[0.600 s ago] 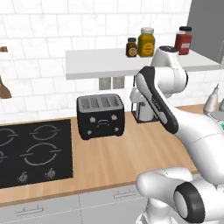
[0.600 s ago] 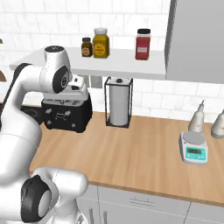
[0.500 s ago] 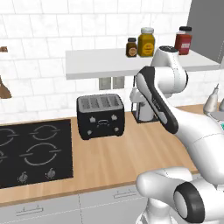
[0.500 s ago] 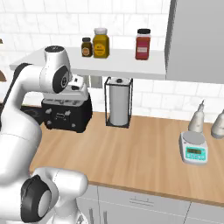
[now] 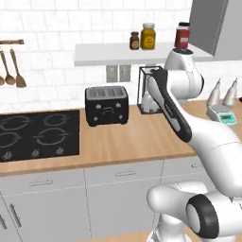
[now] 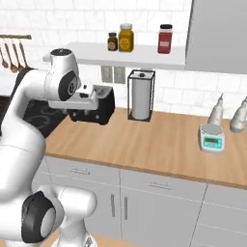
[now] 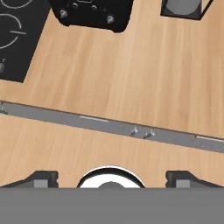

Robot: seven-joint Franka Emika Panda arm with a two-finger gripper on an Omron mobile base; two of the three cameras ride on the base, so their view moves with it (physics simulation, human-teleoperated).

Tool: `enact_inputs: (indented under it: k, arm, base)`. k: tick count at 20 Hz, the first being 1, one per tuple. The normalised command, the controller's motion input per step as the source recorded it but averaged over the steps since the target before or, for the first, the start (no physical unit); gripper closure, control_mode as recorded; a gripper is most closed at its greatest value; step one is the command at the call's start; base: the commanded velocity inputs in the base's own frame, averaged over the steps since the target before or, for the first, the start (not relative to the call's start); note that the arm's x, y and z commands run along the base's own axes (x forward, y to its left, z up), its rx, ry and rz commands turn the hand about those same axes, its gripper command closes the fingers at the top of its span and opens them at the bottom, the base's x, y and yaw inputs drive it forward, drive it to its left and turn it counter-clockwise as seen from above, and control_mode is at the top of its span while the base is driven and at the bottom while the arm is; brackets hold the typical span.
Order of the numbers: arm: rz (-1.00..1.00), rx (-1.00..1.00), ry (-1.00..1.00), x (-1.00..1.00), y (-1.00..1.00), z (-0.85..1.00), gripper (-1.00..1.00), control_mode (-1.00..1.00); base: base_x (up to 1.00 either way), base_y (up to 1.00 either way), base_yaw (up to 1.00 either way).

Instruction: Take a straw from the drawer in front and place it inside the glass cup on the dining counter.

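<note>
A row of shut light-grey drawer fronts runs under the wood counter; one drawer (image 5: pixel 124 173) with a slim bar handle lies below the toaster. In the hand view the same fronts show from above as a grey strip (image 7: pixel 109 127). The straw is hidden. The glass cup and the dining counter are out of view. My gripper (image 7: pixel 111 179) hangs high over the counter's front edge and looks straight down, its two tips far apart with nothing between them. My hand (image 6: pixel 87 94) hovers in front of the toaster.
On the wood counter (image 5: pixel 132 137) stand a black toaster (image 5: pixel 107 105), a black stovetop (image 5: pixel 38 134), a paper-towel holder (image 6: pixel 141 95), a small scale (image 6: pixel 212 138) and two shakers (image 6: pixel 239 116). A shelf above carries jars (image 5: pixel 148 36). Utensils (image 5: pixel 12 68) hang on the left wall.
The whole picture has shifted up in both base views and more of the cabinet fronts shows, so the camera has moved back from the counter. The arm keeps the same pose.
</note>
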Motion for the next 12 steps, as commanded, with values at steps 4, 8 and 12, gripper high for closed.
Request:
enact_inputs:
  k: [4,8,12]
  arm:
    - [0.0,0.0,0.0,0.0,0.0,0.0,-1.0,1.0]
    - [0.0,0.0,0.0,0.0,0.0,0.0,-1.0,1.0]
    - [0.0,0.0,0.0,0.0,0.0,0.0,-1.0,1.0]
  base:
    - [-0.15,-0.82,0.61]
    - [-0.01,-0.74,0.66]
    - [0.0,-0.74,0.65]
